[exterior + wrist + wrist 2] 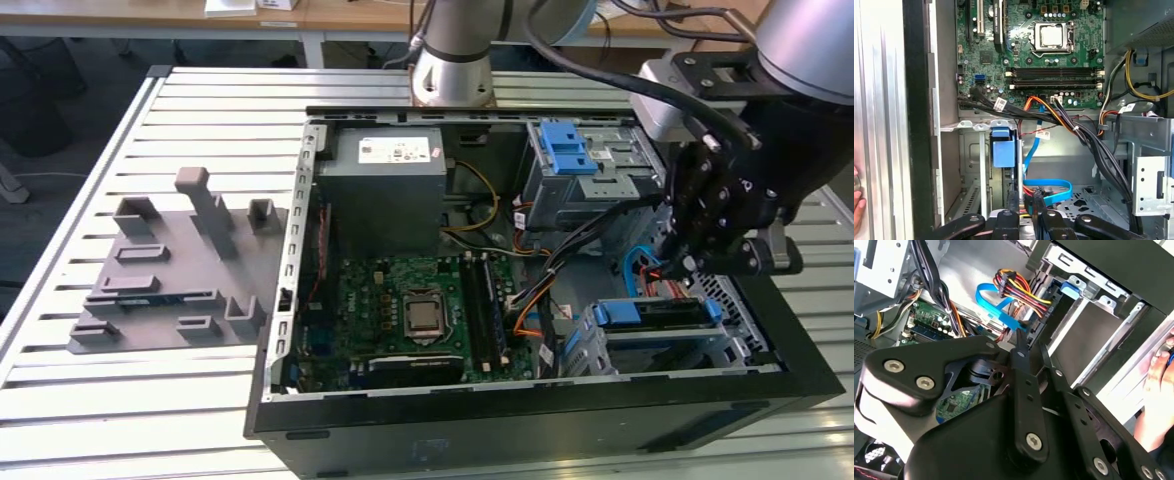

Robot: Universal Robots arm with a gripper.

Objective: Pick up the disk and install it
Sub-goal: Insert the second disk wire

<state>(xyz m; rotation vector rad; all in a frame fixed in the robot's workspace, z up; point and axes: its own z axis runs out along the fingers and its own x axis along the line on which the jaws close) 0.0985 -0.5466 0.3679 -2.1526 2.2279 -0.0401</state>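
One open computer case (534,420) lies on its side on the slatted metal bench (200,400). To the exterior view's left of it sits one grey moulded fixture (174,270) with several upright posts and slots.

Inside the case are one green board (400,300), one big grey box (380,190) with a white sticker, and one silver cage (594,175) with a blue latch. There is also one lower bay in the corner at the exterior view's right. Bundles of black, orange and yellow wires run across the middle, and one flat blue cable (1054,187) loops over the case floor.

The one disk (650,318) lies in that lower bay, its blue frame showing round a dark face. It is close to the case's front wall and well apart from the cage.

The one arm comes in from the far side of the bench and bends over the case's edge at the exterior view's right. Its wrist is turned down so that the pincer (694,262) hangs inside the case, just above the disk and apart from it.

In both wrist views the pincer (1024,205) has its two fingers (1019,357) drawn nearly together with only a slim gap. Nothing is clamped between them, and the tips point toward the blue cable and the wires.

Part of one person's hand (1159,370) rests outside the case wall.
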